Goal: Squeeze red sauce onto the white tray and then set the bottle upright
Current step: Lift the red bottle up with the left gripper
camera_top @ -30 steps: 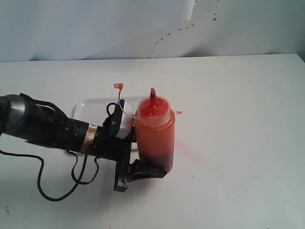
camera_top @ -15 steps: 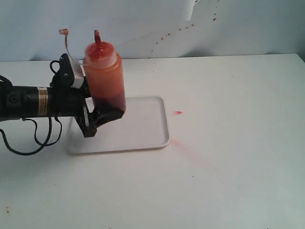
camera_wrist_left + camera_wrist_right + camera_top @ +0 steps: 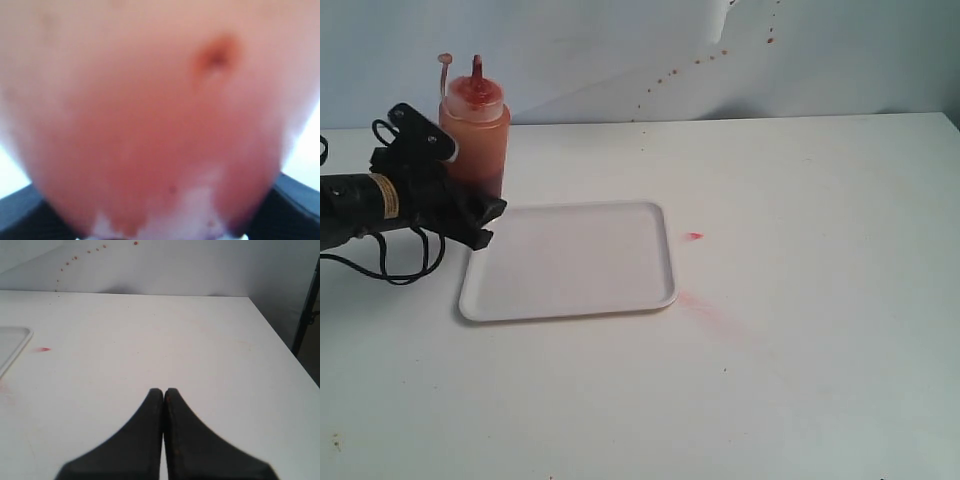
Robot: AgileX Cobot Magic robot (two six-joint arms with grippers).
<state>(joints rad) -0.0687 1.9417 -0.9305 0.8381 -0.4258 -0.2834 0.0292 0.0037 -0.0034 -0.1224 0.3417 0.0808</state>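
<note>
Exterior view first, Ben: what do we have?

Ben: We see the table (image 3: 820, 380), then the white tray (image 3: 570, 262), bare of red drops. The bottle (image 3: 476, 130) is upright just past the tray's far left corner, clamped low by our left gripper (image 3: 472, 205). We cannot tell whether its base touches down. Our right gripper (image 3: 164, 402) is pressed shut on nothing.

Mia: What could go wrong?

Ben: We judge the squeeze not yet done. If we tip from there, the dangling cap (image 3: 444, 60) may swing into the stream. We may also drip short of the tray, adding to the red fleck (image 3: 694, 236).
</note>
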